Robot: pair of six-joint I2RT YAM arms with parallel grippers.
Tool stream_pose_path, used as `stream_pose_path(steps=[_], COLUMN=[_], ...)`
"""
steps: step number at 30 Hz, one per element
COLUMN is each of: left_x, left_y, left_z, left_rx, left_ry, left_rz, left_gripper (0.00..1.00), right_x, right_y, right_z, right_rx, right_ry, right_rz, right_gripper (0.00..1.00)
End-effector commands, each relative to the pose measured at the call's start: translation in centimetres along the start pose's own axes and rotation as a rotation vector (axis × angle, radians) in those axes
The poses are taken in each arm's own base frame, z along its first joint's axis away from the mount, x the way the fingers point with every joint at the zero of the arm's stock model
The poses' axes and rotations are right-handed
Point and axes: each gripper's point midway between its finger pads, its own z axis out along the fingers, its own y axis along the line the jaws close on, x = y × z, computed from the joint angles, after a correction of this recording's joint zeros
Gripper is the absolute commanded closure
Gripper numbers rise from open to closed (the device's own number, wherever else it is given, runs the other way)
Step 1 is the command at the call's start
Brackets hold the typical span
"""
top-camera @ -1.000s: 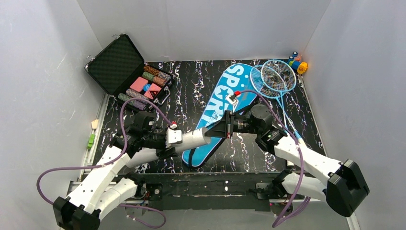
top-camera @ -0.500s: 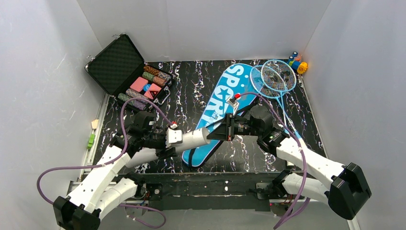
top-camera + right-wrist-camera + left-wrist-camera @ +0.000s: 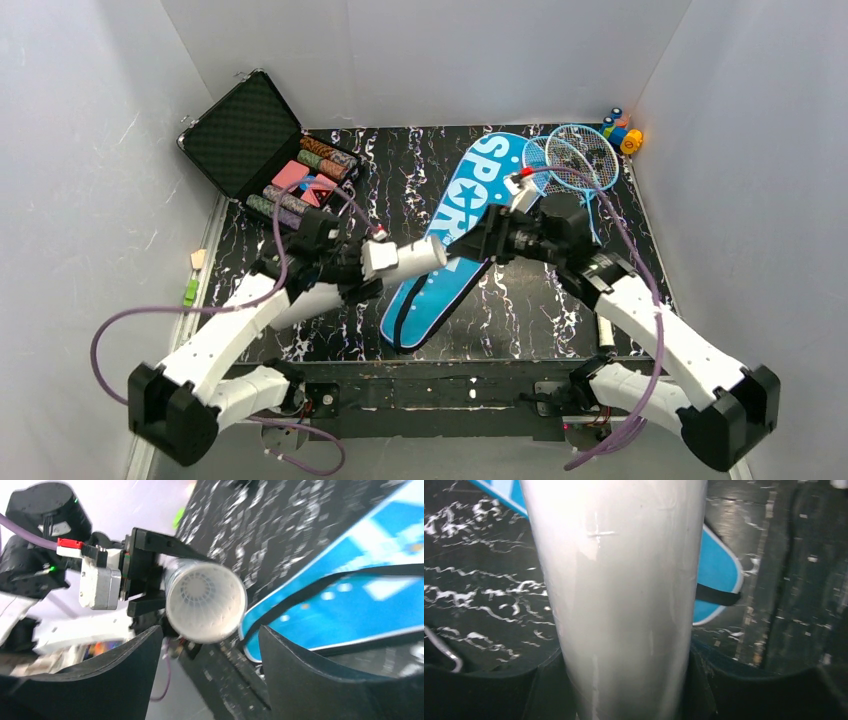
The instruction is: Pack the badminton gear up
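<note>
My left gripper (image 3: 392, 262) is shut on the long white tube (image 3: 412, 257) and holds it tilted above the table, open end to the right. In the left wrist view the tube (image 3: 624, 590) fills the gap between the fingers of that gripper (image 3: 624, 695). My right gripper (image 3: 492, 240) stands open just off the tube's mouth, touching nothing. The right wrist view looks into the tube (image 3: 205, 602) past that gripper (image 3: 210, 672); a white spoked shape, seemingly a shuttlecock, sits inside. The blue SPORT bag (image 3: 468, 215) lies under both. Two blue rackets (image 3: 570, 160) lie at the back right.
An open black case of coloured chips (image 3: 300, 175) stands at the back left. A small orange-and-blue toy (image 3: 622, 130) sits in the far right corner. The bag's black strap (image 3: 718, 596) loops off its near end. White walls close in the table.
My right gripper has opened and drawn back from the tube's mouth. Both arms have shifted away from their bases, the left one carrying the tube toward the back.
</note>
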Motion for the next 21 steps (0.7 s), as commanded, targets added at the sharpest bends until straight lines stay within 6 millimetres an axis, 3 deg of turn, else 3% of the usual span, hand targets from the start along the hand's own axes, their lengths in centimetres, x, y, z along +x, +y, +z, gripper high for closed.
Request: stream_pose_path(steps=[1,10,14,18,21], left_x=[-0.8,4.0,6.8,8.9,9.4], left_y=[6.7,16.5,19.4,21.9,23.2], left_z=[0.7,5.0,6.3,7.3,7.9], left_rx=[-0.167,-0.346,-0.395,-0.443,-0.464], left_ry=[0.105,0.279,0.34,0.388,0.407], left_rz=[-0.017,-0.302,-0.401,-0.486,-0.514], left_gripper=[1.0,1.0,1.0,0.92,0.73], right_x=[-3.0,-0.8,0.3,1.0,1.4], right_y=[-3.9,-8.6,-9.7,-10.0,-10.4], right_z=[-4.4,-7.3,-8.7,-9.4,-9.7], right_rx=[0.296,0.51,0.565,0.578,0.598], right_ry=[-0.137,-0.199,-0.219,-0.233,-0.233], right_rz=[-0.026,0.071,0.109,0.129,0.138], right_gripper=[0.2,0.17,0.16,0.15,0.15])
